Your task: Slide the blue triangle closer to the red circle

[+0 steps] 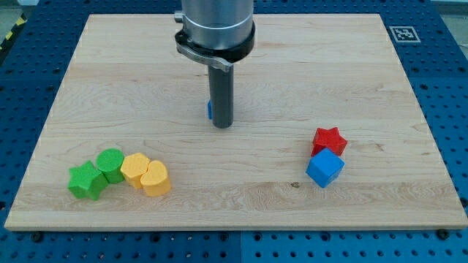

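My tip [222, 126] rests on the wooden board [351, 66] a little left of its middle. A small sliver of a blue block [209, 109] shows at the rod's left edge, just above the tip. The rod hides most of it, so its shape cannot be made out. No red circle shows in the view. The only red block in sight is a red star [329, 139] at the right.
A blue cube [325, 169] touches the red star from below. At the bottom left a green star [86, 180], a green circle [111, 162], a yellow hexagon [134, 168] and a yellow heart [155, 177] lie together.
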